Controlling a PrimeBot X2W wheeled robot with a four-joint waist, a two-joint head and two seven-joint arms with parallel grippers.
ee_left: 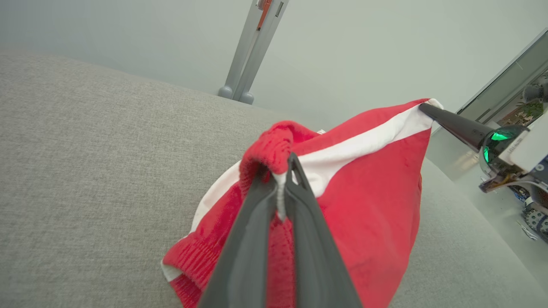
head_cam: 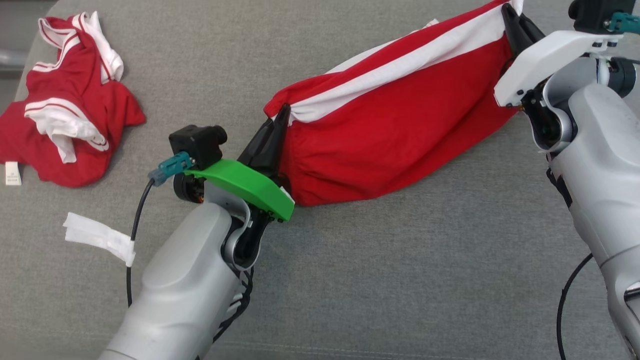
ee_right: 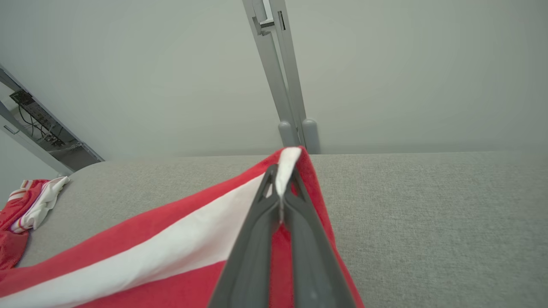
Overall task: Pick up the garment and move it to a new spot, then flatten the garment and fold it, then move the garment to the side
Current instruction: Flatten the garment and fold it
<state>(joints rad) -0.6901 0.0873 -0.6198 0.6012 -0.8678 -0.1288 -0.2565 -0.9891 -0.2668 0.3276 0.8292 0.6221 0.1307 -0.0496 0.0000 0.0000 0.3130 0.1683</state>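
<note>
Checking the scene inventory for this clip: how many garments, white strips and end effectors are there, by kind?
Garments: 2 (held garment, crumpled garment)
White strip: 1
End effectors: 2 (left end effector, right end effector)
Total: 5

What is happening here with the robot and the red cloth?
The robot holds a red, white-striped garment stretched between its hands: the left hand is shut on one end, the right hand on the other. Its lower part seems to rest on the grey cushion. Another red garment lies crumpled at the left.
</note>
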